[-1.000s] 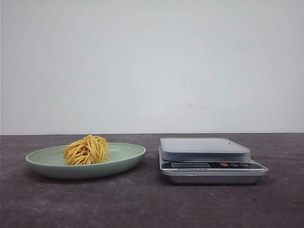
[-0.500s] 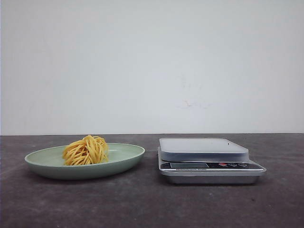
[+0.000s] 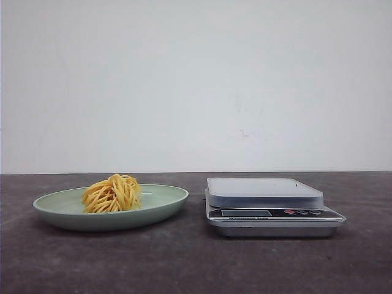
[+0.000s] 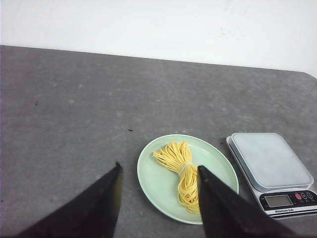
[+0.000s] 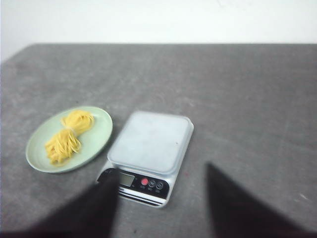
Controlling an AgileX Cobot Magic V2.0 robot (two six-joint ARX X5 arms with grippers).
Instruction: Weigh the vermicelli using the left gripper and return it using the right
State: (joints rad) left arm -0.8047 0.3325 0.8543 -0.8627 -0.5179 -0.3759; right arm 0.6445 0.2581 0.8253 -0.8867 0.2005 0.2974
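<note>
Both tools spread and empty; weighing not begun.
The vermicelli (image 3: 112, 193) sits near the middle of the plate (image 3: 165, 205); loose strands could slip the left tool (image 4: 158, 171) before reaching the scale (image 3: 264, 191).

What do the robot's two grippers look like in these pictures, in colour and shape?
Only the fingers show, in the wrist views. The left gripper has two black fingers that taper to points. The right gripper also has two dark tapering fingers, blurred. No cables, markings or housings are visible.
</note>
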